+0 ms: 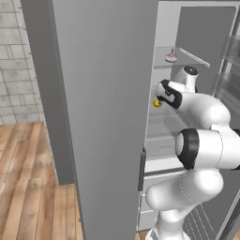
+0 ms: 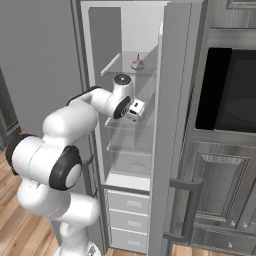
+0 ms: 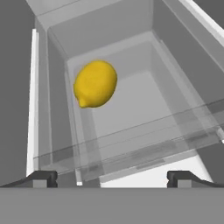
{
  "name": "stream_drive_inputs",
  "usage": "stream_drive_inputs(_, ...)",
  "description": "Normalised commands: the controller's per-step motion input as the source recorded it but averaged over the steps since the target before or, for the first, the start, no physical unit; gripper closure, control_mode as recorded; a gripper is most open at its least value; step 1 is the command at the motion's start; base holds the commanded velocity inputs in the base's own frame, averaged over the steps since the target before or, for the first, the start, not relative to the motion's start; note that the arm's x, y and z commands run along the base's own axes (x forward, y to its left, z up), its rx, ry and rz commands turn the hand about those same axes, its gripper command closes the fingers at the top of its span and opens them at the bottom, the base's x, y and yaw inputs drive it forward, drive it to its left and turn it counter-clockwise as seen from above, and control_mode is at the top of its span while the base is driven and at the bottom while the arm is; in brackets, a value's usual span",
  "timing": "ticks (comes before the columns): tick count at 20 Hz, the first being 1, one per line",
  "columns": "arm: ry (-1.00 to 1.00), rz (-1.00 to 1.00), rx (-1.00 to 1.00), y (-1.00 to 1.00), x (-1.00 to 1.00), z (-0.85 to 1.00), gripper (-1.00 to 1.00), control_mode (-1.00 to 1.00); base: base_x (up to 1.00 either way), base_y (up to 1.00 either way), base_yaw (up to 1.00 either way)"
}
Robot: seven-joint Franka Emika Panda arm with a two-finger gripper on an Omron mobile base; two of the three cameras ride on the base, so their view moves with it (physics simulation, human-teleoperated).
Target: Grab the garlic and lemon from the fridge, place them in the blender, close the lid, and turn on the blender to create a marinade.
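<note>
Inside the tall grey fridge [image 2: 175,100], door swung wide, the gripper [image 3: 111,177] hangs with fingers spread apart and empty, facing a bright yellow lemon [image 3: 95,83] on a clear glass shelf [image 3: 144,144]. A pinkish garlic bulb [image 2: 137,64] sits on the shelf above.

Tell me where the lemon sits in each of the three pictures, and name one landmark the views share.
Left base view: the lemon peeks out as a small yellow spot just left of the arm's wrist, right of the open fridge door.
Right base view: not in it.
Hand view: the lemon lies upper left of centre on a glass shelf, ahead of the open gripper.
Shared landmark: the glass shelves of the fridge.
</note>
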Motion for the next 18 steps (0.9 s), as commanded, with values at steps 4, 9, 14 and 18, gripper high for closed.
stream_drive_inputs(4, 0.00, 0.00, 0.05, -0.07, 0.52, -0.09, -1.00, -1.00, 0.00, 0.00, 0.00)
stream_drive_inputs(9, 0.00, 0.00, 0.08, -0.01, 0.50, -0.15, -1.00, -1.00, 0.00, 0.00, 0.00)
stream_drive_inputs(14, 0.00, 0.00, 0.11, 0.00, 0.47, -0.26, -1.00, -1.00, 0.00, 0.00, 0.00)
stream_drive_inputs(18, 0.00, 0.00, 0.09, 0.00, 0.52, -0.23, -1.00, -1.00, 0.00, 0.00, 0.00)
